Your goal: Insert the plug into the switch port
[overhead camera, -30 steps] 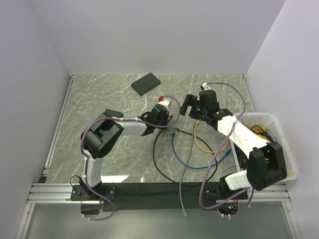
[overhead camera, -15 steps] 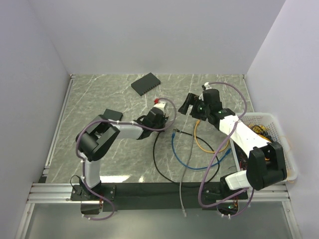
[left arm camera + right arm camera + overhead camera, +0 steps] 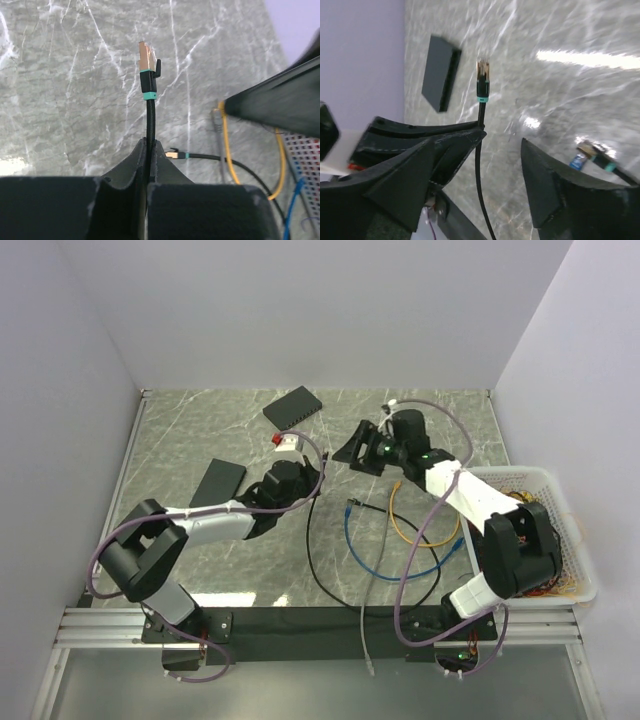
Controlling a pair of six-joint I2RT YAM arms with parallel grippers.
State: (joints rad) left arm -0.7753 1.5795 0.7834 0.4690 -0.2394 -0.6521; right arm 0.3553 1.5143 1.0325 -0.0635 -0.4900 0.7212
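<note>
Top view: the switch sits at 12 o'clock from the left gripper. The orange-yellow cable lies at 4 o'clock, and its plug is hidden near the right arm.

Left wrist view: this view shows the jaws pinched on the black cable. Likely fault: the wrong connector reaches the port.

Right wrist view: the right gripper is spread wide and empty.

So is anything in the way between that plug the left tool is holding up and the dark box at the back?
Nothing visible. The plug, pinched by its black cable in the left tool, faces bare marble tabletop up to the switch. The open right tool stands off to the side.
</note>
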